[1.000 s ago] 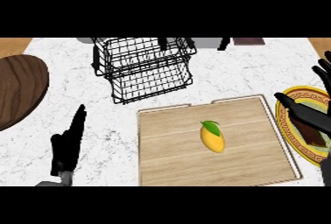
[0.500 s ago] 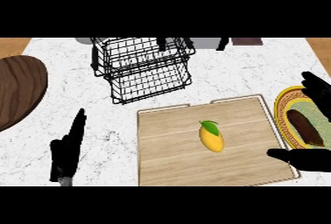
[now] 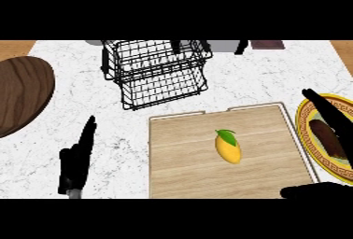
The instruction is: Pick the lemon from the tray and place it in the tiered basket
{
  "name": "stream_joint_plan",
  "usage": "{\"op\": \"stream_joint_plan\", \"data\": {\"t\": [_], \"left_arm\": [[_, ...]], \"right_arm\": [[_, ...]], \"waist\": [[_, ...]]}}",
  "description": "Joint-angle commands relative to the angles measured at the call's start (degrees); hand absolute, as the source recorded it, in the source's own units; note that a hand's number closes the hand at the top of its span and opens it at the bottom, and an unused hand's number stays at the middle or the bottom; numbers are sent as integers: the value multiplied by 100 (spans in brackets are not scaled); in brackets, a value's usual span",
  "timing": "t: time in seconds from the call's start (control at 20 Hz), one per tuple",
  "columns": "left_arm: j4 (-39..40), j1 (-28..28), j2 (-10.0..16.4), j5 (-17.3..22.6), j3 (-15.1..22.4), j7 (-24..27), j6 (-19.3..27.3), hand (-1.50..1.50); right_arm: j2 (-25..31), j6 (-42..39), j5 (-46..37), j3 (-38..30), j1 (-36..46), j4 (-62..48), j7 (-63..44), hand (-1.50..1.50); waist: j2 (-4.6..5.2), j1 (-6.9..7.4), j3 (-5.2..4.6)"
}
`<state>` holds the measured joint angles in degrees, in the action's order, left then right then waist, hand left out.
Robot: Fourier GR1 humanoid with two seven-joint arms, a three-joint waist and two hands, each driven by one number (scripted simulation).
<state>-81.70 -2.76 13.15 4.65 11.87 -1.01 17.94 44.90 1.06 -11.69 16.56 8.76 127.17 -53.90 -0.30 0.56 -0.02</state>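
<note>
A yellow lemon (image 3: 229,148) with a green leaf lies near the middle of the wooden tray (image 3: 186,168). The black wire tiered basket (image 3: 158,70) stands behind the tray at the back of the counter. My right hand (image 3: 329,135) is at the tray's right edge, fingers stretched out over the plate and the thumb low at the tray's front right corner; it is open and apart from the lemon. My left hand (image 3: 77,161) rests open on the counter left of the tray, fingers pointing up.
A yellow-rimmed plate (image 3: 305,122) with a dark brown item (image 3: 325,137) sits right of the tray, partly under my right hand. A round dark wooden board (image 3: 21,95) lies at the far left. Small items stand along the back edge.
My right hand has come down and in toward the tray's right side; its thumb now shows at the tray's front right corner. The lemon and left hand stay put.
</note>
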Motion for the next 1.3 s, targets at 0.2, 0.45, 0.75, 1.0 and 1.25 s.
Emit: {"op": "stream_joint_plan", "data": {"t": [0.2,0.45,0.75,1.0,1.25], "left_arm": [[474,-86,-118,-74,-43,279,-118,0],[165,98,-152,-75,-64,-196,-46,0],[313,-134,-265,-130,15,60,-83,0],[148,-218,-344,-272,42,100,37,0],[456,76,-356,-212,-146,34,-48,0]], "right_arm": [[-1025,-115,-1865,1717,743,-213,-1460,-150],[-1244,-866,-1846,1684,1326,-789,-1807,-150],[-1722,-1254,-2089,2143,1425,-1312,-2246,-150],[-2342,-1403,-2186,2146,1676,-1819,-2248,-150],[-2551,-1613,-2271,2084,1648,-2031,-2124,-150]], "waist": [[36,5,-11],[34,9,-8],[27,-14,-12],[27,3,-7],[30,-54,-7]]}}
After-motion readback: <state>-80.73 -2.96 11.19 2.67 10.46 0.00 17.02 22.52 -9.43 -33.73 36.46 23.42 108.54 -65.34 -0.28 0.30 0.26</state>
